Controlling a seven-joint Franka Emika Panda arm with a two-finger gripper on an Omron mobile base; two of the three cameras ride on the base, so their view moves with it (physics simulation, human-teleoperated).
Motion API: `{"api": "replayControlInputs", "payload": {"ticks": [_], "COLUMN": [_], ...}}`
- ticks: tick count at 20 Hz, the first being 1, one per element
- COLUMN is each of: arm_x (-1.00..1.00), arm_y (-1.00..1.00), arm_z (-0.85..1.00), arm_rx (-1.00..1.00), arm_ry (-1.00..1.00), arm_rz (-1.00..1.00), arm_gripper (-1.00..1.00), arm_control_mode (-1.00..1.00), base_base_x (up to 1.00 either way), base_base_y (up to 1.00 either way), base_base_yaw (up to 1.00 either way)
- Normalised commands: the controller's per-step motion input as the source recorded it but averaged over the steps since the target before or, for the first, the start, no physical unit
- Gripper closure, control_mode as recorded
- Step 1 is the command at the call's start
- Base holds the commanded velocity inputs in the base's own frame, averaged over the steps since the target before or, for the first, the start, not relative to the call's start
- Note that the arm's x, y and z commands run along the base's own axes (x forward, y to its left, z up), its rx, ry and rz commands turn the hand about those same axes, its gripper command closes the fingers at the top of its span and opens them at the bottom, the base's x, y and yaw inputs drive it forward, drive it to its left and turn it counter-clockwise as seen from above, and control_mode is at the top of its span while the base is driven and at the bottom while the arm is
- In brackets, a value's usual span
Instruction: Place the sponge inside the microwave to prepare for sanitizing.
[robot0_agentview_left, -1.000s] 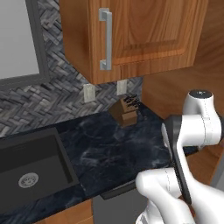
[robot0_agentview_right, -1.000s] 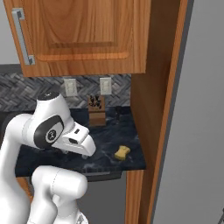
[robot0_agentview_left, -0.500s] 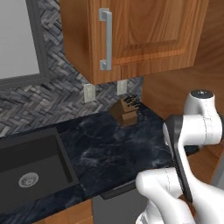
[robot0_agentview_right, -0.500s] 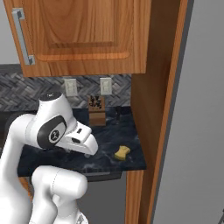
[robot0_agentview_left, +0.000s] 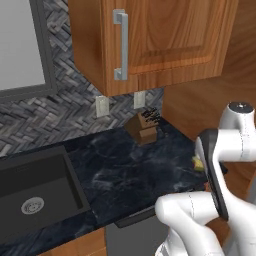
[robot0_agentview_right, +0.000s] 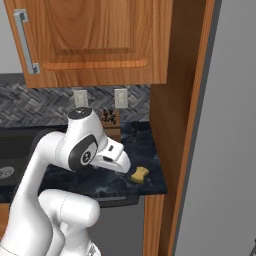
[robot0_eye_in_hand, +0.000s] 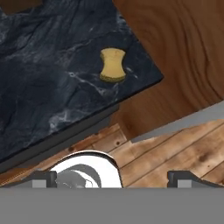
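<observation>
The sponge (robot0_eye_in_hand: 112, 64) is a small yellow pad with pinched sides, lying flat on the black marble counter (robot0_eye_in_hand: 48, 78) near its right front corner. It also appears as the sponge (robot0_agentview_right: 139, 173) in the right base view and as a yellow sliver (robot0_agentview_left: 198, 163) behind the arm in the left base view. My gripper (robot0_eye_in_hand: 113, 179) hangs in front of the counter's edge, above the wooden floor, short of the sponge and apart from it. Its fingers (robot0_eye_in_hand: 43, 178) stand wide open with nothing between them. The microwave is out of view.
A wooden knife block (robot0_agentview_left: 145, 126) stands at the back of the counter below two wall outlets. A dark sink (robot0_agentview_left: 35, 192) is set in on the left. An upper cabinet (robot0_agentview_left: 150, 40) hangs overhead, and a tall wooden side panel (robot0_agentview_right: 175, 125) closes the counter's right end.
The arm's upper part has swung slightly to the right. The sponge has stayed in place and the jaws have stayed open.
</observation>
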Motion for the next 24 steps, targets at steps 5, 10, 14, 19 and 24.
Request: {"api": "replayControlInputs", "payload": {"ticks": [5,10,14,19,24], "arm_x": [0.94,0.74,0.48,0.26,0.46], "arm_y": [-0.01,-0.2,-0.3,-0.15,-0.19], "arm_z": [-0.6,-0.42,-0.26,-0.22,-0.51], "arm_rx": [0.13,0.02,-0.02,0.02,0.0], "arm_ry": [0.0,0.0,-0.02,0.0,0.0], "arm_rz": [0.0,0.0,0.0,0.0,0.0], "arm_gripper": [-1.0,-1.0,-1.0,-1.0,-1.0], "arm_control_mode": [-1.0,-1.0,-1.0,-1.0,-1.0], "base_base_x": [0.0,0.0,0.0,0.0,0.0], "base_base_y": [0.0,0.0,0.0,0.0,0.0], "base_base_yaw": [0.0,0.0,0.0,0.0,0.0]}}
